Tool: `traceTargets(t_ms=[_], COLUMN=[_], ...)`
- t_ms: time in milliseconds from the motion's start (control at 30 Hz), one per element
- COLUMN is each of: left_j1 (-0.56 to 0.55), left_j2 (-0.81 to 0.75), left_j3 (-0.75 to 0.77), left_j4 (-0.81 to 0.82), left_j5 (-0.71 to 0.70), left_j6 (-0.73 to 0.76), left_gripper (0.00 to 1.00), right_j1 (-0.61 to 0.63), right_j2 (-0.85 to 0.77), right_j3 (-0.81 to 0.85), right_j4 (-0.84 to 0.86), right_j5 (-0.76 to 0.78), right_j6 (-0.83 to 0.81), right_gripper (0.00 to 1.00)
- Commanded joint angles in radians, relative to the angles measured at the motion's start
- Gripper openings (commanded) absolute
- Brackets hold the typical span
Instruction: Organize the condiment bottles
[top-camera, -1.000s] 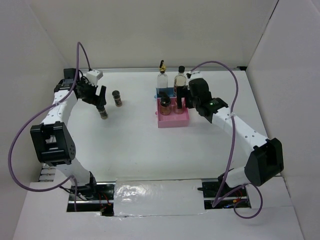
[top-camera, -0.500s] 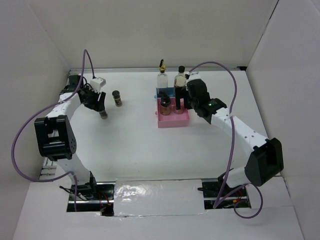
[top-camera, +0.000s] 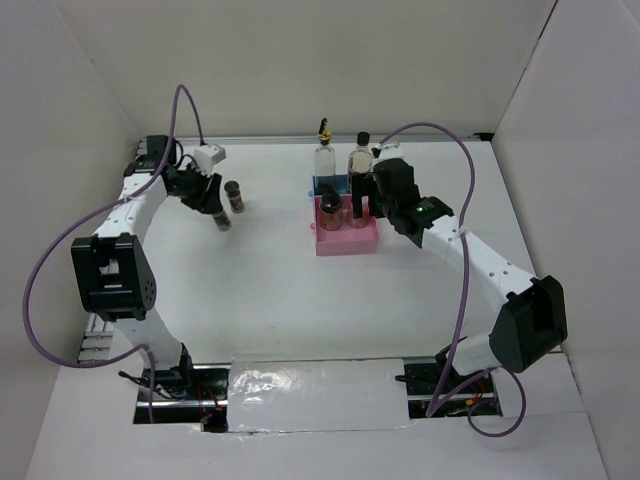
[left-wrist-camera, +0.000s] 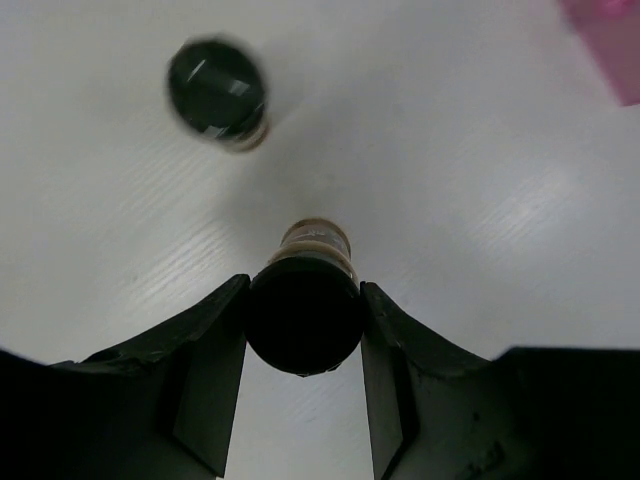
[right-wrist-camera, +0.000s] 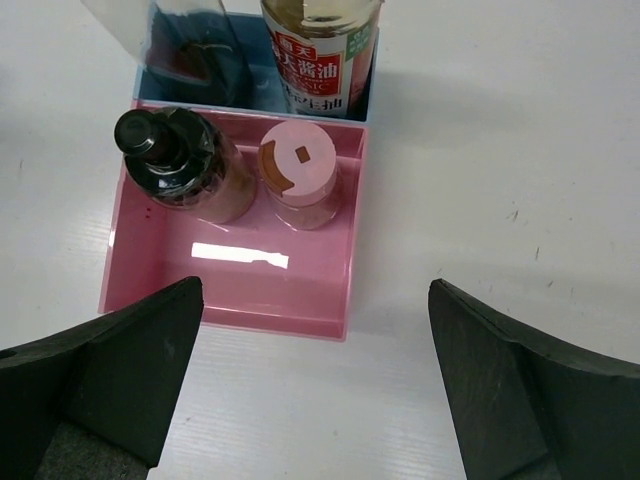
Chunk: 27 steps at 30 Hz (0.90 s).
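Observation:
My left gripper (left-wrist-camera: 303, 330) is shut on a small dark-lidded spice jar (left-wrist-camera: 303, 312), its pads pressed against both sides of the lid. From above, this jar (top-camera: 223, 220) sits at the table's left, close to a second dark-lidded jar (top-camera: 234, 196) that stands free (left-wrist-camera: 217, 88). My right gripper (right-wrist-camera: 315, 290) hangs open over the pink tray (right-wrist-camera: 225, 315), which holds a dark-lidded jar (right-wrist-camera: 165, 140) and a pink-capped jar (right-wrist-camera: 297, 160). Behind them, in the blue tray (right-wrist-camera: 255, 90), stand the red-label bottle (right-wrist-camera: 320, 50) and the pourer-top bottle (top-camera: 325, 155).
White walls close in the table at the back and on both sides. The two trays (top-camera: 345, 243) sit together at the back centre. A corner of the pink tray (left-wrist-camera: 610, 40) shows far off in the left wrist view.
The left jaws have closed onto the spice jar, and gripper and jar have shifted right towards the free-standing jar. The right arm has barely moved.

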Motion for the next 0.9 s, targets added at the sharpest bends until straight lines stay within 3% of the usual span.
traceTargets(t_ms=[0, 200, 467, 867], left_j1=[-0.166, -0.467, -0.726, -0.819], left_j2=[-0.115, -0.084, 0.167, 0.364], left_j3=[0.114, 0.309, 0.623, 0.692], left_j4=[-0.117, -0.226, -0.170, 0.011], left_j5=[0.181, 0.196, 0.114, -0.069], left_j6=[0.060, 0.061, -0.020, -0.052], left_gripper=[0.00, 0.00, 0.00, 0.00], right_j1=[-0.002, -0.064, -0.138, -0.220], right_j2=[-0.031, -0.029, -0.103, -0.241], right_j3=[0.034, 0.033, -0.027, -0.129], right_j4=[0.013, -0.001, -0.025, -0.057], right_j5=[0.040, 0.068, 0.075, 0.060], right_j6=[0.020, 0.073, 0.116, 0.115], right_gripper=[1.00, 1.00, 1.00, 1.00])
